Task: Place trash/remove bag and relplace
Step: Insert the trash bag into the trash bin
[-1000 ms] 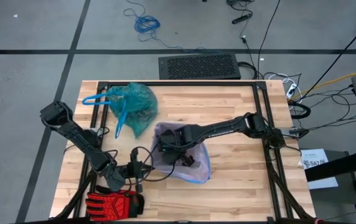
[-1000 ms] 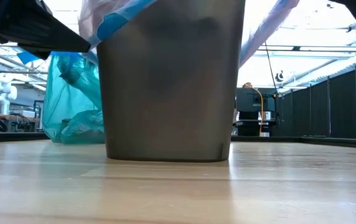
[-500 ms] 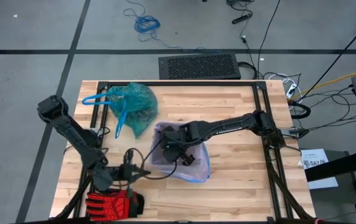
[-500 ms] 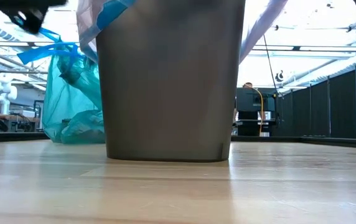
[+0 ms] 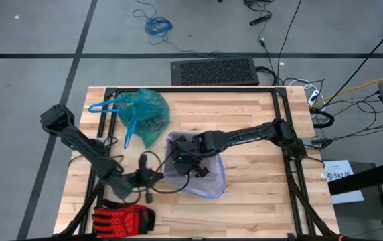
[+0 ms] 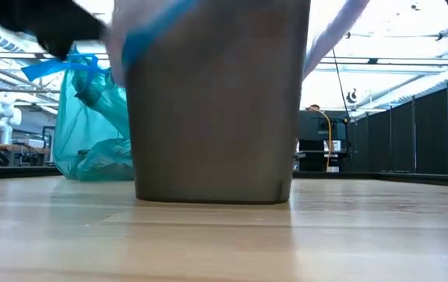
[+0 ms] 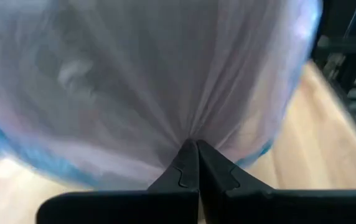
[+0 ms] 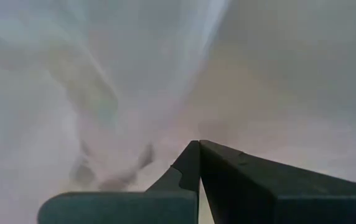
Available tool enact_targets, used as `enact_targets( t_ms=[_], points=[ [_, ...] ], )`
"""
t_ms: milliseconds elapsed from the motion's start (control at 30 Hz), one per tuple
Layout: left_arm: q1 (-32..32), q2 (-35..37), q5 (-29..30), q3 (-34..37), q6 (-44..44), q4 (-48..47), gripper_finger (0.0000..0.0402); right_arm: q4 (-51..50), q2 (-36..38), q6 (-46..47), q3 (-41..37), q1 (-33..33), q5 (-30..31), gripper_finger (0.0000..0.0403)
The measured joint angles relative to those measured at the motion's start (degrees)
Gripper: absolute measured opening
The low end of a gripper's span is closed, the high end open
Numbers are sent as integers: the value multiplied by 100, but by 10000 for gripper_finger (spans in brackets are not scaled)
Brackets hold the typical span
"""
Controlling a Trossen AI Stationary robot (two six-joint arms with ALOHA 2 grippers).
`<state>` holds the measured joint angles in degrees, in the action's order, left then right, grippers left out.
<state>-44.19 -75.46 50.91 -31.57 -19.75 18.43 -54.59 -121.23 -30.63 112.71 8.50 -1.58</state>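
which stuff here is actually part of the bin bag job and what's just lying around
Part of the job:
- teal-green bag, removed, lying on the table
- bin
- lilac liner over the bin
- left gripper, jaws shut on the lilac liner
- right gripper, inside the bin

Just lying about:
- red-and-black glove

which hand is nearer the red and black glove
Left. The left hand is beside the lilac bag, nearer the red-and-black glove at the table's front-left corner. The right hand is farther off, down inside the lilac bag.
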Motion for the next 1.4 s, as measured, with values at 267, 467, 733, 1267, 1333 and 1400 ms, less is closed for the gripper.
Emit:
enact_targets(
  t_ms=[267, 467, 733, 1267, 1333, 1400],
  points=[
    [244, -731, -141, 13, -682, 53, 0, 0, -2, 19, 0, 51, 4, 0],
    [233, -677, -141, 13, -683, 22, 0, -43, 23, -125, 70, 100, 22, 0],
    [231, -658, -138, 11, -678, 10, 0, -675, 146, -196, 828, 174, 187, 0],
    [228, -658, -135, 8, -685, 7, 0, -1016, 146, -891, 1261, 197, 1157, 0],
    [231, -657, -133, 8, -686, 9, 0, -1043, 160, -901, 1261, 222, 1219, 0],
    [228, -658, -134, 8, -686, 7, 0, -1169, 205, -900, 1336, 261, 1219, 0]
  ],
)
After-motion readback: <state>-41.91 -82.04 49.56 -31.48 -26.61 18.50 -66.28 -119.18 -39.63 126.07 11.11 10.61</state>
